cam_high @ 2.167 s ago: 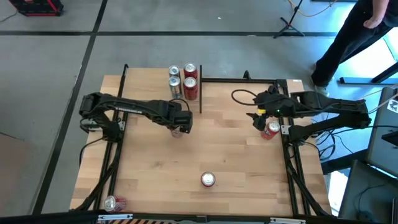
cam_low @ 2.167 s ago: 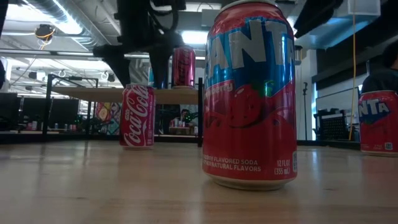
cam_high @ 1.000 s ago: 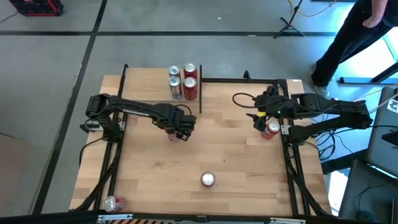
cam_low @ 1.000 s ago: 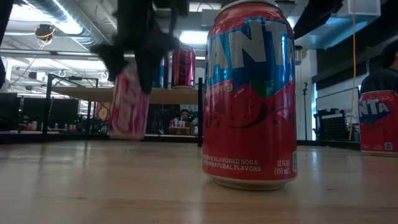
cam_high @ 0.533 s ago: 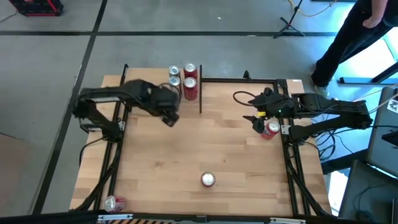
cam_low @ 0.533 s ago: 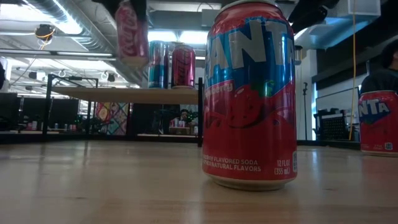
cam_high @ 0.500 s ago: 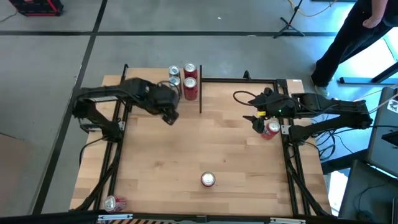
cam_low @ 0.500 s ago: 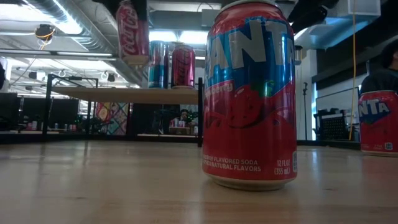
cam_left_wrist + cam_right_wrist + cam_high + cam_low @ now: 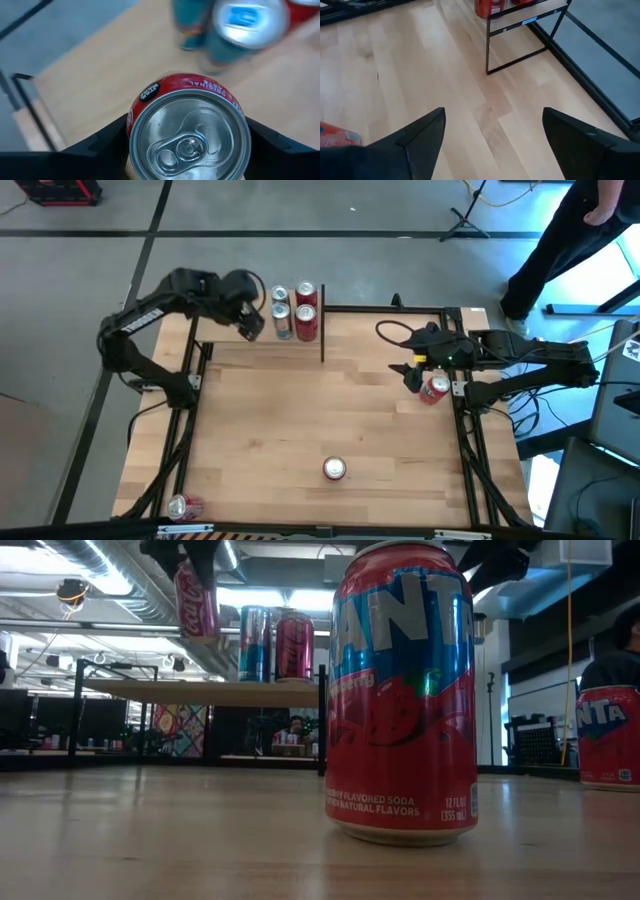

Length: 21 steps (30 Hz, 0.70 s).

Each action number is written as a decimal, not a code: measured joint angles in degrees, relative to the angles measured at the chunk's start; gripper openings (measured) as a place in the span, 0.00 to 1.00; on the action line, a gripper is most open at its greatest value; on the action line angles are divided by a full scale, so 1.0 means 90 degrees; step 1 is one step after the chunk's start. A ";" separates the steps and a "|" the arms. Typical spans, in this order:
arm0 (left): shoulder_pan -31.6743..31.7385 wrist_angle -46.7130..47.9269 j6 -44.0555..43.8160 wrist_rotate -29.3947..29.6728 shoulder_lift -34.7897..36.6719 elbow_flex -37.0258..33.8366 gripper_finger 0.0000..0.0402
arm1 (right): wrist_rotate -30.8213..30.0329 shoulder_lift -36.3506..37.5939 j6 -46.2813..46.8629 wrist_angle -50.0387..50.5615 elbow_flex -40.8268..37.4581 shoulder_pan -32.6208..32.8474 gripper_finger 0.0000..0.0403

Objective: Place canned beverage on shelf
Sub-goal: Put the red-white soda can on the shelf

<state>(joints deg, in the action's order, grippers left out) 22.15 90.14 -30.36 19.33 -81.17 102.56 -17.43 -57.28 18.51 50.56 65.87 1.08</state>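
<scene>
Here the left claw is raised above the shelf at the far left of the desk, and its fingers are clamped on a red Coca-Cola can. In the left wrist view the silver lid and pull tab of that can fill the space between the two dark fingers, one finger pressing each side. In the low view the same can hangs in the air, slightly tilted, clear of the shelf board and to the left of the cans already standing there.

Four cans stand on the shelf in a tight cluster at its right end: two silver-topped ones on the left and two red ones on the right, just beside the black upright. The held can is just to the left of that cluster.

The right claw waits over the right side of the desk with its fingers spread wide and nothing between them; in the right wrist view only bare wood lies between the fingers. A red Fanta can stands just beside it, near the right edge of the desk.

Another Fanta can stands alone on the near middle of the desk, and it looms large in the low view. A further can lies at the near left corner. A person stands on the floor beyond the far right corner.
</scene>
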 joint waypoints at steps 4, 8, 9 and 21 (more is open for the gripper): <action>0.0785 0.0000 0.0778 -0.0126 -0.0122 0.0000 0.67 | -0.0177 0.0000 0.0176 -0.0004 0.0000 0.0002 0.80; 0.1369 -0.0116 0.1283 -0.0348 -0.0414 -0.0007 0.67 | -0.0325 0.0000 0.0334 -0.0007 0.0000 0.0002 0.80; 0.1468 -0.0200 0.1413 -0.0417 -0.0472 -0.0007 0.67 | -0.0342 0.0000 0.0378 -0.0007 0.0000 0.0002 0.80; 0.2082 -0.0650 0.2063 -0.1122 -0.1210 -0.0007 0.67 | -0.0444 0.0000 0.0609 -0.0012 0.0000 0.0002 0.80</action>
<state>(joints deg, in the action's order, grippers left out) 40.89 84.29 -11.79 9.24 -92.05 102.50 -21.43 -57.28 23.99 50.46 65.87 1.10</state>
